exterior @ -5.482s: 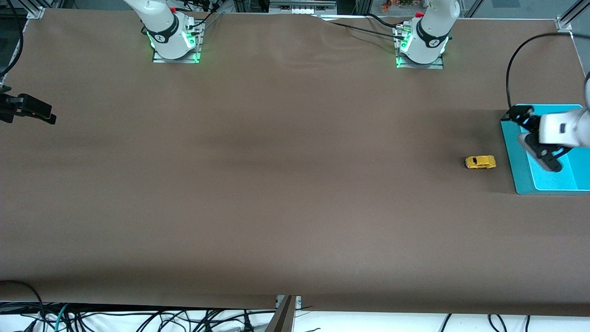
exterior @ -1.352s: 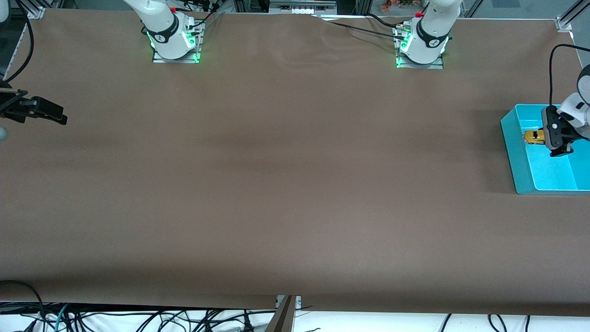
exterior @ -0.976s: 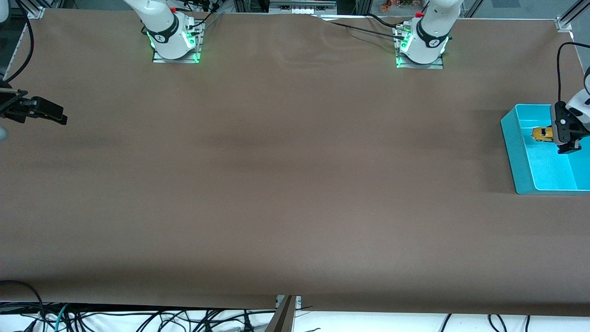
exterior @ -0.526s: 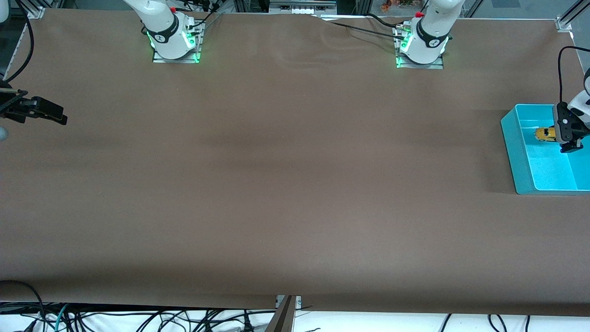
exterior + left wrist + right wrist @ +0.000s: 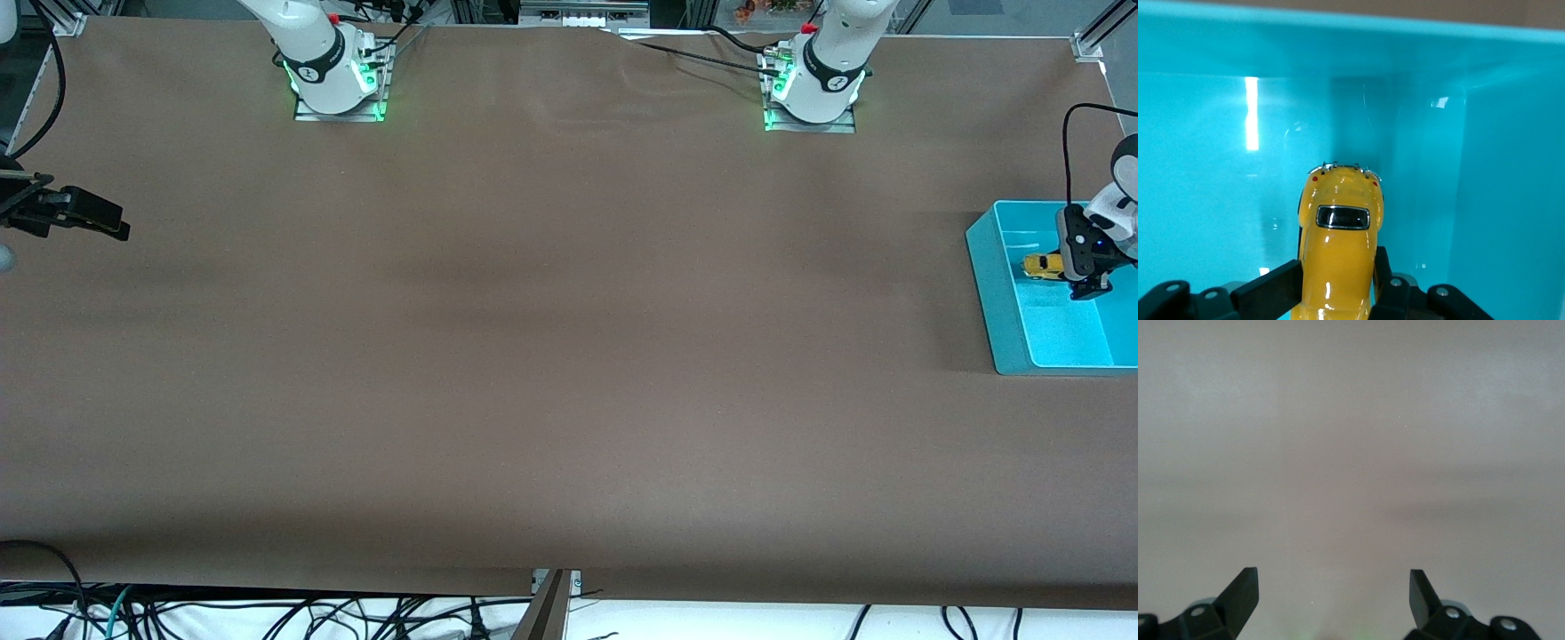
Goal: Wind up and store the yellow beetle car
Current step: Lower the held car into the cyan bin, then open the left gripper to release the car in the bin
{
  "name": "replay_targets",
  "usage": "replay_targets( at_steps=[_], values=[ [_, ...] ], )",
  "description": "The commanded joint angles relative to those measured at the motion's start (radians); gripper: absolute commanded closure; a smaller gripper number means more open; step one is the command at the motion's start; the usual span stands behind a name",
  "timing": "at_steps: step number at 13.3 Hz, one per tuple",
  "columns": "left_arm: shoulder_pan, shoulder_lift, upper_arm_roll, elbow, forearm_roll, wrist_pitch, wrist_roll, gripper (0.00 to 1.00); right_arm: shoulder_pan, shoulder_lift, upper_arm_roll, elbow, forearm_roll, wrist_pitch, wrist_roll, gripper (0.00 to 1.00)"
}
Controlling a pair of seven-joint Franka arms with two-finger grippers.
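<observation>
The yellow beetle car point(image 5: 1040, 265) is a tiny rounded toy with a dark rear window point(image 5: 1342, 217). My left gripper point(image 5: 1069, 267) is shut on it, one black finger on each side of the car's body point(image 5: 1338, 253). Gripper and car are over the teal bin point(image 5: 996, 302) at the left arm's end of the table, with the bin's floor point(image 5: 1211, 200) and walls all around the car. I cannot tell whether the car touches the floor. My right gripper point(image 5: 107, 222) waits open over bare table at the right arm's end, its fingertips point(image 5: 1245, 587) wide apart around nothing.
The brown table cover point(image 5: 551, 338) spreads between the two arm bases point(image 5: 338, 84) point(image 5: 811, 93). A black cable point(image 5: 1067, 151) hangs by the left arm above the bin. More cables lie below the table's front edge point(image 5: 267, 613).
The car lay on the table beside the bin with my left gripper apart from it; now that gripper holds it over the bin. In the last second it has shifted only slightly. The right arm is still.
</observation>
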Motion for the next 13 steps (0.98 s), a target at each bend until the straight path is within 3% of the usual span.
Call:
replay_targets(
  at_steps=[1, 2, 5, 8, 10, 13],
  values=[
    [0.022, 0.007, -0.014, -0.004, 0.022, 0.014, 0.013, 0.35, 0.001, -0.006, 0.001, -0.004, 0.004, 0.003, 0.004, 0.00],
    [0.023, 0.010, -0.015, -0.003, 0.020, 0.012, 0.017, 0.01, 0.001, -0.006, 0.001, -0.006, 0.005, 0.003, 0.004, 0.00],
    [0.019, -0.042, -0.052, 0.005, 0.006, -0.032, -0.004, 0.00, 0.001, -0.006, 0.001, -0.004, 0.004, 0.003, 0.004, 0.00],
    [0.016, -0.154, -0.145, 0.025, 0.006, -0.223, -0.168, 0.00, 0.001, -0.006, 0.001, -0.004, 0.004, 0.003, 0.004, 0.00],
    [0.016, -0.183, -0.246, 0.094, 0.006, -0.401, -0.306, 0.00, 0.001, -0.006, 0.001, -0.004, 0.004, 0.003, 0.004, 0.00],
    [-0.001, -0.180, -0.458, 0.235, 0.008, -0.728, -0.640, 0.00, 0.001, -0.006, 0.001, -0.004, 0.004, 0.003, 0.004, 0.00]
  ],
)
